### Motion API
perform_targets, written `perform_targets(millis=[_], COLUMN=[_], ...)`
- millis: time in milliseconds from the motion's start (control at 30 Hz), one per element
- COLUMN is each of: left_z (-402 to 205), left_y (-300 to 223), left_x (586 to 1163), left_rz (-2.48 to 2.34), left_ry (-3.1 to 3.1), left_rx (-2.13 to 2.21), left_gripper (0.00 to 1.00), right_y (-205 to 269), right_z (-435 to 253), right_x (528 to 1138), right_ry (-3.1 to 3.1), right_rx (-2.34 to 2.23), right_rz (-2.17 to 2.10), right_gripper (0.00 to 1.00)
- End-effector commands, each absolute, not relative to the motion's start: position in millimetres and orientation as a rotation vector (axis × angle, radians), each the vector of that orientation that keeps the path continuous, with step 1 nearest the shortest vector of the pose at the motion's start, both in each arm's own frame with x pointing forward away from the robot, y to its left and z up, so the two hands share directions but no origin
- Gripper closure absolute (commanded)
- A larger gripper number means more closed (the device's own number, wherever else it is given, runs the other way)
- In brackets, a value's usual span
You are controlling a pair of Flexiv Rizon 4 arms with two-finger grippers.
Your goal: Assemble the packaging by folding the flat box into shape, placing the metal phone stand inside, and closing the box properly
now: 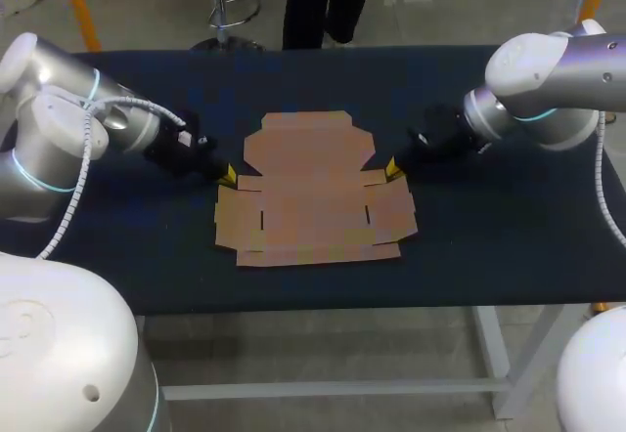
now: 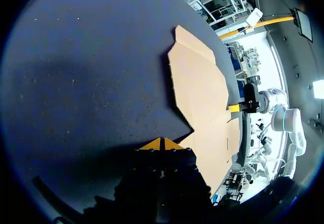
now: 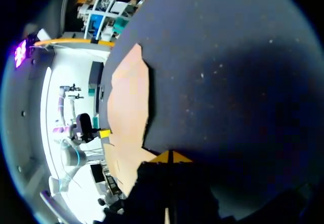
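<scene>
A dark navy worktop [image 1: 489,246] fills the scene, covered edge to edge in cloth and standing on a pale frame.

The only container is one flat box [image 1: 313,207], a brown cardboard blank that is still unfolded. It lies face-up in the middle of the worktop, and every panel rests level on the cloth. Its far part is a narrower panel with slanted corners and a thin flap along the far edge. Its near part is wider, with side flaps and short cut slits. Where the two parts meet, a notch cuts into the outline on each side.

Two arms come in, one from each side, and each carries one pincer, so there are two in all. The left pincer [image 1: 228,174] sits low over the cloth at the left notch. Its yellow tips are just beside the cardboard edge, but I cannot tell whether they touch it. In the left wrist view the two tips are pressed together into a single yellow wedge. The cardboard [image 2: 200,87] runs ahead of them and off to one side.

The right pincer [image 1: 392,168] sits in the same way at the right notch, also just beside the edge. In the right wrist view its tips [image 3: 169,156] meet tip to tip, pinching no cardboard, and the blank [image 3: 129,92] stretches ahead and to one side.

Each wrist view also shows the other arm's yellow tip across the blank, at the opposite notch. The two pincers face each other with the flat box between them.
</scene>
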State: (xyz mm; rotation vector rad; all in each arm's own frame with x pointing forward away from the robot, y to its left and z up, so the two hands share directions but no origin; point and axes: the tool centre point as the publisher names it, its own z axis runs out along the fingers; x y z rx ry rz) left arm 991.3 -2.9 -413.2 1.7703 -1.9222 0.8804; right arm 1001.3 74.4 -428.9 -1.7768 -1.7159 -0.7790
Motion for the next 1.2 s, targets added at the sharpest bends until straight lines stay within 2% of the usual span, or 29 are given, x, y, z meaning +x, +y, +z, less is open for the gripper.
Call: perform_targets(millis=[33,1200], left_z=[-414.1,-407.6], left_y=[-4.6,-13.5], left_x=[992.2,990.3], left_rz=[0.879,0.883], left_ry=[-1.922,-1.955], left_rx=[1.764,1.757], left_gripper=[1.0,1.0], right_y=[75.9,79.7], right_z=[-434.2,-426.1], right_x=[1000.3,997.7], right_ry=[-1.71,-1.689], right_rx=[-1.768,-1.773], right_rz=[-0.792,-0.857], right_gripper=[1.0,1.0])
